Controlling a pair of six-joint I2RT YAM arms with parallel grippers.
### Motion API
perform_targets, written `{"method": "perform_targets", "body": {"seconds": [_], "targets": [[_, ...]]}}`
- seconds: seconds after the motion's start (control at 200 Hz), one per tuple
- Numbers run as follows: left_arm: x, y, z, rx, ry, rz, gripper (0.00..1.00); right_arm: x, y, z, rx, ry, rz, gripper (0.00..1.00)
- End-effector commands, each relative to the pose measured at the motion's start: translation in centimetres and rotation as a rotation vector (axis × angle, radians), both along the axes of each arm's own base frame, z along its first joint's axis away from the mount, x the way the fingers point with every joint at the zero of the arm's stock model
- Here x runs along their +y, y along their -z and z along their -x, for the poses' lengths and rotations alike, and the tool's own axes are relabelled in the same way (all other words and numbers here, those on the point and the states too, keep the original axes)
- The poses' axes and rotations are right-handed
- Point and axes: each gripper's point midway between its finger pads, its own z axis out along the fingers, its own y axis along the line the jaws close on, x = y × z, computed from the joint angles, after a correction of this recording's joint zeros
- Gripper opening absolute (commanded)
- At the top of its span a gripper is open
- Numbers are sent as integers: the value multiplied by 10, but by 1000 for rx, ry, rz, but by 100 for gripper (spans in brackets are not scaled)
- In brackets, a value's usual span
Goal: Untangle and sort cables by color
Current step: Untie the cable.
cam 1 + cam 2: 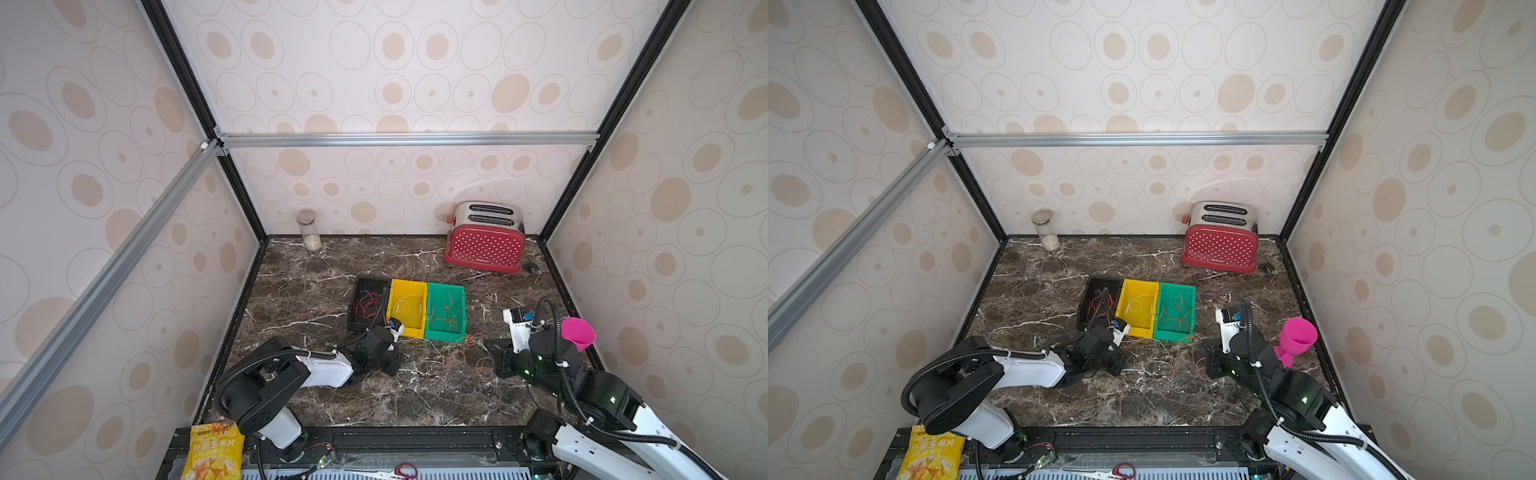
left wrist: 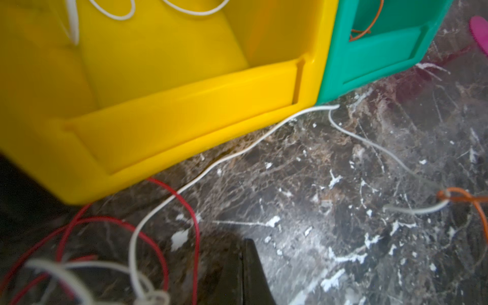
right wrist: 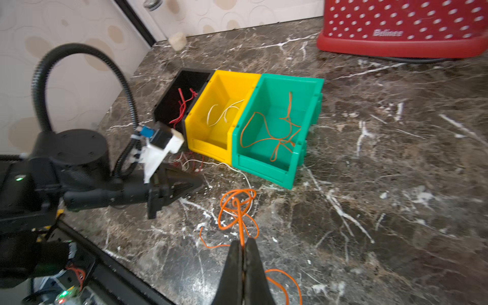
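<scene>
The right gripper [image 3: 242, 241] pinches the orange cable [image 3: 239, 219], which looks light and floppy. The left gripper [image 2: 245, 248] is clenched. Grab a loose loop.

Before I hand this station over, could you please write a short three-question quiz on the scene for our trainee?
1. Multiple choice: which cables lie in the yellow bin? A red, B white, C orange.
2. True or false: the right gripper stands wide open and holds nothing.
3. Short answer: which bin holds the sorted orange cables?
Key: 1 B, the white cables. 2 False: it is shut on the loose orange cable. 3 The green bin.
</scene>
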Motion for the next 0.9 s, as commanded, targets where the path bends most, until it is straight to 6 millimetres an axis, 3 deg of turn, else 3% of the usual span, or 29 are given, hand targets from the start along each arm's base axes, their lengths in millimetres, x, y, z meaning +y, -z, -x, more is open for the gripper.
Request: {"method": "perform_targets", "body": {"seconds": [0.0, 0.18, 0.43, 0.66, 0.795, 0.895], "targets": [[35, 26, 17, 74, -71, -122, 6, -25, -4, -3, -13, 112, 46, 0], [73, 36, 23, 117, -222, -175, 4, -28, -2, -3, -14, 128, 47, 0], [100, 34, 27, 135, -345, -191, 2, -18, 5, -7, 13, 99, 57, 0], [126, 31, 36, 160, -455, -149, 0, 43, 21, 2, 110, -183, -16, 0], [140, 20, 38, 146, -519, -101, 0, 92, 21, 23, 177, -441, -146, 0], [145, 9, 38, 130, -547, -56, 0, 112, 19, 35, 221, -560, -209, 0]]}}
